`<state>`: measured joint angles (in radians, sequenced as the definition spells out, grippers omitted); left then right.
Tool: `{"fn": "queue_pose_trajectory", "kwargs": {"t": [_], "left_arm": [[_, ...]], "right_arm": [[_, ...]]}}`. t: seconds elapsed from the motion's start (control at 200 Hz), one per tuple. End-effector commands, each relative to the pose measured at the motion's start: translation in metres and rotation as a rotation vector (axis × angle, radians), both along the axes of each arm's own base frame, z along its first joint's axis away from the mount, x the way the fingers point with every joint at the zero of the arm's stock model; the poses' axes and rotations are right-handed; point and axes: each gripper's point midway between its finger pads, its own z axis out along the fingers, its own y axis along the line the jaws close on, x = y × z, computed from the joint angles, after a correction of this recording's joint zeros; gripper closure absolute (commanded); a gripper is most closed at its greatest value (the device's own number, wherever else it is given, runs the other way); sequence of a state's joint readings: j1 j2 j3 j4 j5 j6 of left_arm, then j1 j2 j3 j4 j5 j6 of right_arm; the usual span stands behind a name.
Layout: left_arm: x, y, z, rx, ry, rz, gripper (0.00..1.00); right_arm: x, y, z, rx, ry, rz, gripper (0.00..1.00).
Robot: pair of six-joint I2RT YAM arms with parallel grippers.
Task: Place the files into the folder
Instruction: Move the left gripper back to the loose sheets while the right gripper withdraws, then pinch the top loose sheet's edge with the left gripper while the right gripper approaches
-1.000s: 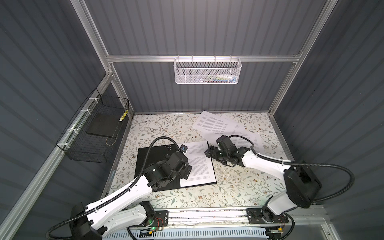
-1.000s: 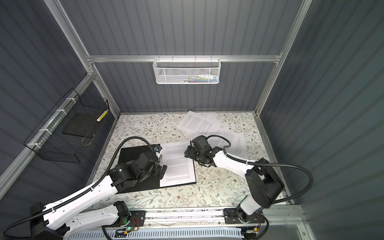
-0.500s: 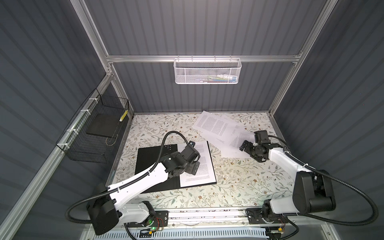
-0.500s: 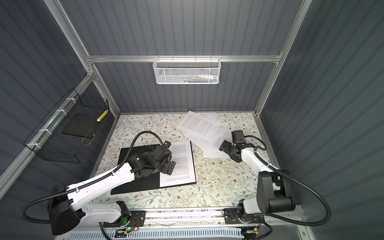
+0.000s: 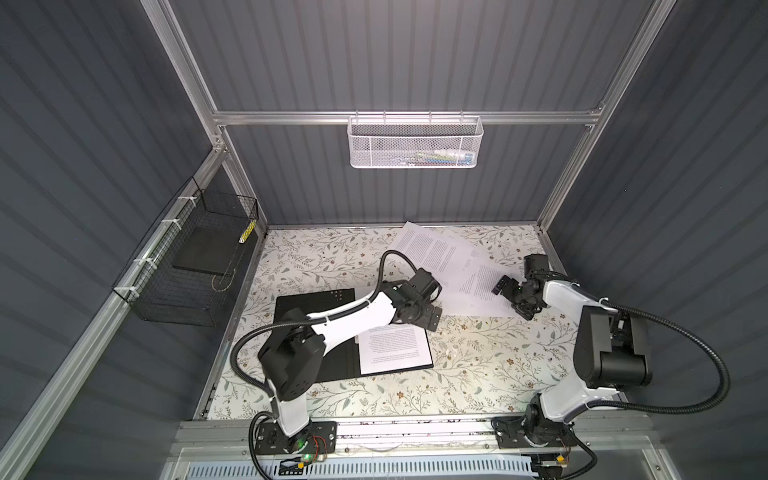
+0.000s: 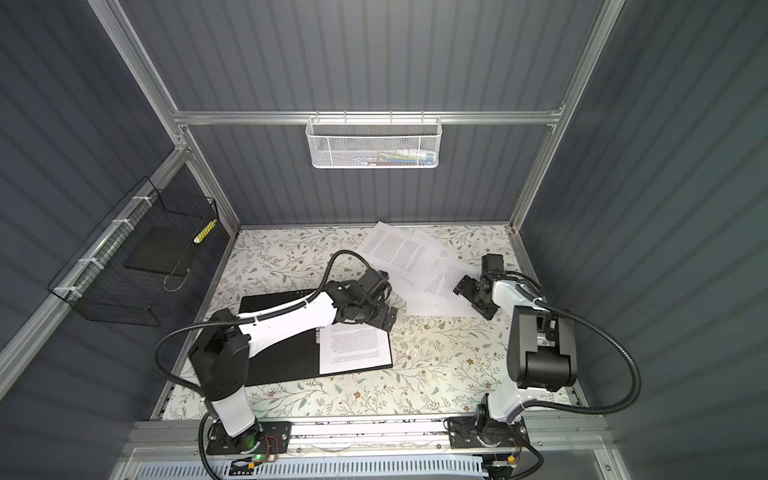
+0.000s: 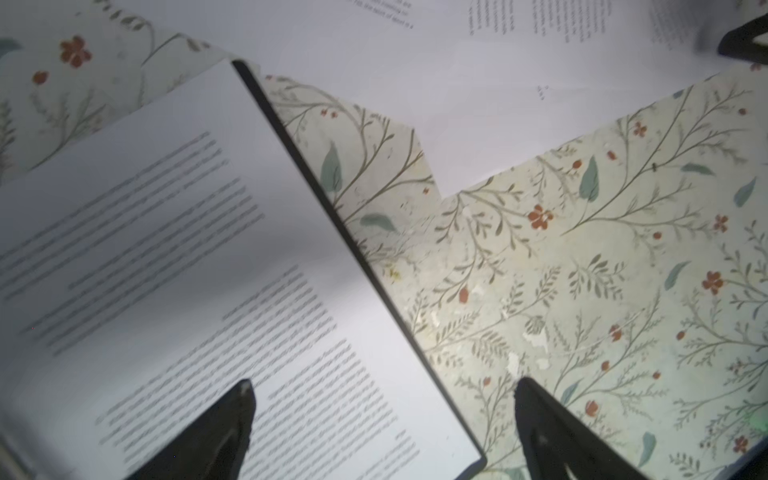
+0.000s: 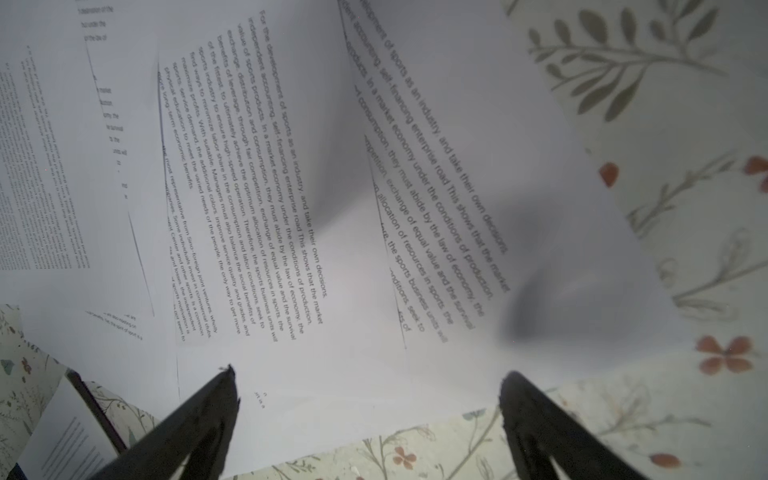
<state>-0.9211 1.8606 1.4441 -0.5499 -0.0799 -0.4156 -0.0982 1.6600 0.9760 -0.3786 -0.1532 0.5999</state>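
Floral table [image 5: 478, 365]; left hand [image 7: 384, 383] astride folder [image 5: 338, 361] edge; right hand [image 8: 369, 372] over files [image 5: 440, 253]

Left arm [image 5: 353, 322] extended from lower left to frame centre in both top views, left gripper [image 5: 430, 316] spread wide; right arm [image 5: 561, 295] folded at right, right gripper [image 5: 513, 303] likewise spread

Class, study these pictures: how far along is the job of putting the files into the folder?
Done: the folder lies open with one sheet on its right half. In hand: nothing. The left gripper, open, hovers over the folder's edge, and the right gripper, open, over the loose sheets. Left: those overlapping sheets, on the table beyond the folder, have not yet gone in.
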Motion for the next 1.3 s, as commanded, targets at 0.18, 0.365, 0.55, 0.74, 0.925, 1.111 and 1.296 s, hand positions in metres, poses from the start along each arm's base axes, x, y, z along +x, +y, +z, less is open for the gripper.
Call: {"fn": "queue_pose_trajectory", "kwargs": {"t": [0.18, 0.365, 0.55, 0.74, 0.925, 1.111, 1.296], "left_arm": [[0.023, -0.069, -0.009, -0.097, 0.061, -0.089, 0.06], [0.034, -0.106, -0.026, -0.146, 0.111, -0.125, 0.12], [0.036, -0.130, -0.039, -0.182, 0.140, -0.166, 0.13], [0.038, -0.145, -0.052, -0.204, 0.158, -0.184, 0.14], [0.033, -0.140, -0.073, -0.167, 0.186, -0.187, 0.14], [0.017, -0.125, -0.091, -0.128, 0.231, -0.196, 0.14], [-0.025, -0.119, -0.096, -0.140, 0.299, -0.245, 0.14]], "right_arm": [[0.007, -0.007, -0.004, 0.024, 0.027, -0.031, 0.01], [0.005, -0.007, -0.012, 0.067, 0.052, -0.030, 0.01], [-0.003, 0.005, -0.019, 0.142, 0.083, -0.015, 0.01], [-0.016, 0.009, -0.017, 0.172, 0.075, -0.021, 0.01], [-0.027, 0.001, -0.014, 0.180, 0.061, -0.050, 0.01], [-0.030, -0.006, -0.004, 0.172, 0.037, -0.058, 0.01], [-0.033, -0.015, 0.014, 0.157, -0.015, -0.087, 0.01]]}}
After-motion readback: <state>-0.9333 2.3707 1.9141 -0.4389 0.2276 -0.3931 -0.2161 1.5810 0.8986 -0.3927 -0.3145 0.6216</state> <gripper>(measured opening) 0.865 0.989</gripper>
